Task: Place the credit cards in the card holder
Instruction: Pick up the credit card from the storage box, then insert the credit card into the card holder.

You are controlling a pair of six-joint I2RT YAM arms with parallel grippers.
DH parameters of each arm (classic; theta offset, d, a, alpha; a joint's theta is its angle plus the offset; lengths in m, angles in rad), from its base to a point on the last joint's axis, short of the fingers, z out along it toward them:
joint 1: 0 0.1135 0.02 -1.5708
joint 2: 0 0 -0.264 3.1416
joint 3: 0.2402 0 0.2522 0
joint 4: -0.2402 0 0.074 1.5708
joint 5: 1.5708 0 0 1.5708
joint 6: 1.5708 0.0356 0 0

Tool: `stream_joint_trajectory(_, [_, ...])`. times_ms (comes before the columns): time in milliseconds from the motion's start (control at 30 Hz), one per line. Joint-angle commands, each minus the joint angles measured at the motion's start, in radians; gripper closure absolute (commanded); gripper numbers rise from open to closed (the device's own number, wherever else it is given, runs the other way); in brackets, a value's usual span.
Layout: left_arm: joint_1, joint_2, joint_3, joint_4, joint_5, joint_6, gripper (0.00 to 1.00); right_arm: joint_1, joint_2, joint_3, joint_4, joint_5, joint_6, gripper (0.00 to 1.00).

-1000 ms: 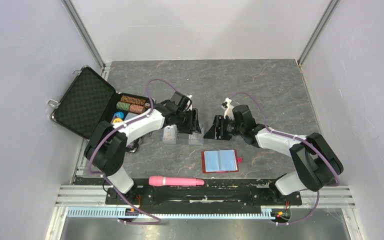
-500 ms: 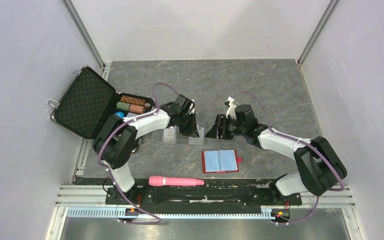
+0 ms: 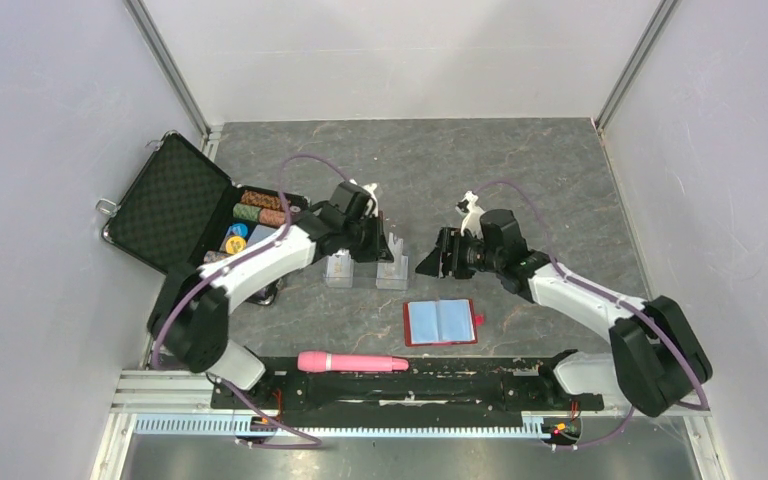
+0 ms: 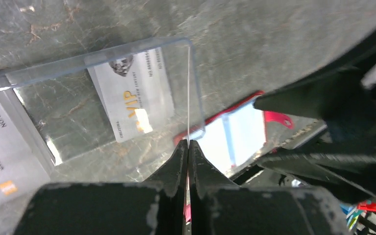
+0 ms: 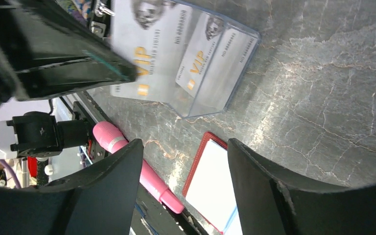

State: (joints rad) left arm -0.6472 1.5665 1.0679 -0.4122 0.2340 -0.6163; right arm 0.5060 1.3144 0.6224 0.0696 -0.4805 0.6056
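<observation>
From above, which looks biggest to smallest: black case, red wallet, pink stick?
1. black case
2. red wallet
3. pink stick, longer than the wallet but much thinner, so those two are close.

Soft, even light from above fills the top view, and shadows are faint. In the left wrist view, the card holder (image 4: 240, 129) beyond the clear case (image 4: 68, 107) blows out white, and the left gripper (image 4: 188, 144) is dark and blurred. In the right wrist view, sheen streaks the table (image 5: 323, 73) beside the case, and the right gripper (image 5: 183, 144) is soft black.
</observation>
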Motion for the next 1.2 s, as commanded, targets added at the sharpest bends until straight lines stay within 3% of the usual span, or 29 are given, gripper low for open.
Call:
stream_joint_trajectory(0, [-0.002,-0.204,-0.068,0.034,-0.001,-0.034,0.98,-0.015,-0.113,-0.018,-0.013,-0.004,-0.027,0.31])
stream_joint_trajectory(133, [0.0,-0.361,-0.222,0.167,0.114,-0.123,0.98,-0.036,-0.221,-0.056,-0.013,-0.053,-0.025,0.25])
stream_joint_trajectory(333, [-0.011,-0.511,-0.53,0.652,0.356,-0.401,0.98,-0.052,-0.376,-0.147,0.013,-0.174,0.034,0.23])
stream_joint_trajectory(500, [-0.085,-0.532,-0.643,0.846,0.335,-0.497,0.98,-0.052,-0.49,-0.292,0.195,-0.279,0.199,0.25])
stream_joint_trajectory(633, [-0.152,-0.47,-0.647,0.905,0.291,-0.512,0.98,-0.052,-0.535,-0.372,0.265,-0.298,0.248,0.28])
stream_joint_trajectory(733, [-0.188,-0.422,-0.651,0.942,0.241,-0.53,0.98,-0.052,-0.553,-0.365,0.148,-0.235,0.17,0.32])
stream_joint_trajectory(933, [-0.262,-0.361,-0.659,0.931,0.061,-0.566,0.98,-0.052,-0.548,-0.248,-0.275,0.014,-0.069,0.41])
stream_joint_trajectory(1167, [-0.319,-0.256,-0.604,0.838,-0.028,-0.537,0.98,-0.051,-0.502,-0.185,-0.5,0.262,-0.196,0.42])
